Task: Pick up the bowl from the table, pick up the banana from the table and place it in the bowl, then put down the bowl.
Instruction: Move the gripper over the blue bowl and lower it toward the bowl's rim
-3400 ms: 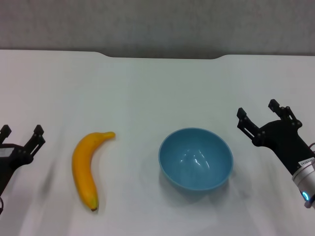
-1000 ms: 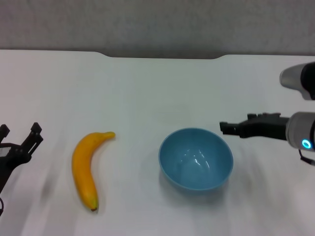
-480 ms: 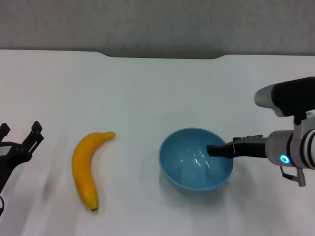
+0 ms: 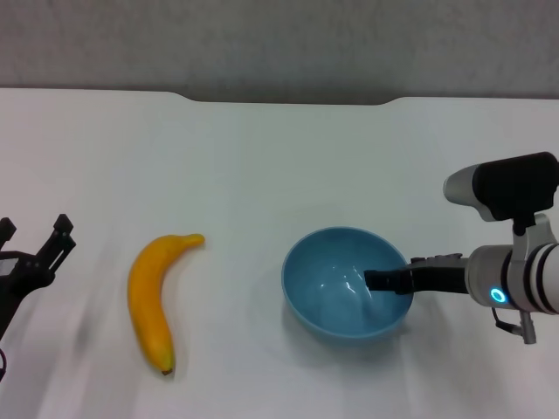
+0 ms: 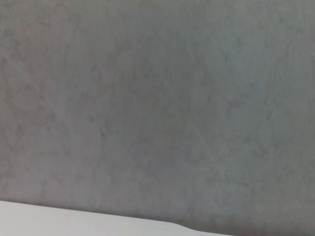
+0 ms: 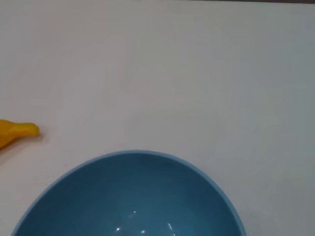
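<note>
The light-blue bowl (image 4: pixel 336 292) stands upright on the white table (image 4: pixel 262 157), right of centre. My right gripper (image 4: pixel 376 280) reaches in from the right, and its dark tip lies over the bowl's right rim, inside the bowl. The right wrist view looks down into the bowl (image 6: pixel 133 196), with the banana's stem (image 6: pixel 15 132) at the picture's edge. The yellow-orange banana (image 4: pixel 150 301) lies on the table left of the bowl, stem toward the far side. My left gripper (image 4: pixel 35 240) hovers open at the far left, clear of the banana.
The table's far edge has a shallow notch (image 4: pixel 288 100) with a grey wall behind it. The left wrist view shows only that grey wall (image 5: pixel 157 98) and a strip of table edge (image 5: pixel 49 211).
My right arm has swung in from the right, turned its gripper sideways and brought it down over the bowl's right rim. Bowl, banana and left arm have stayed put.
</note>
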Robot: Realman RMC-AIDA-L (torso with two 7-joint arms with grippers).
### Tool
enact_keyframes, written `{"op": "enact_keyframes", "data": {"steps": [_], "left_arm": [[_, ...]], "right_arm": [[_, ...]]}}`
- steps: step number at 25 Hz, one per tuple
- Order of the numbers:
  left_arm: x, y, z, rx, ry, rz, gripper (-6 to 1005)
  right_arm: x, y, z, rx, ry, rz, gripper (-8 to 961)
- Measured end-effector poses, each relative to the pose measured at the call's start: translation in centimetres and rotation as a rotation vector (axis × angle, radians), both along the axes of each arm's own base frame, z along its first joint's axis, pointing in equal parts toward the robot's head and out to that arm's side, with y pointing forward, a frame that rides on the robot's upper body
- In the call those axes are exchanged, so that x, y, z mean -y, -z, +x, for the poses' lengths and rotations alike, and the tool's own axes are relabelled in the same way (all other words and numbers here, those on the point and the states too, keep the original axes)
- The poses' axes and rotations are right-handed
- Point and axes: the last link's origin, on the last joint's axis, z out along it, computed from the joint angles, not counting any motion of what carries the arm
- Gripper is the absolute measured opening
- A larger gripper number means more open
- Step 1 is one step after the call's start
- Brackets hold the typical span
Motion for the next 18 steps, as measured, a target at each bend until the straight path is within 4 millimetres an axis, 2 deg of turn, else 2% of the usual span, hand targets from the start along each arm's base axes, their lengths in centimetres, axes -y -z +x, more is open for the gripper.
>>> {"op": "enact_keyframes", "data": {"steps": [8, 14, 18], "left_arm": [[0.0, 0.0, 0.0, -0.001, 0.001, -0.001, 893], [0.0, 0.0, 0.0, -0.001, 0.001, -0.001, 894], [0.0, 0.0, 0.0, -0.001, 0.002, -0.002, 894]], "right_arm": [[0.2, 0.4, 0.8, 0.013, 0.008, 0.004, 882], [0.1, 0.3, 0.9, 0.011, 0.006, 0.02, 782], [0.3, 0.5, 1.1, -0.007, 0.025, 0.017, 786]]}}
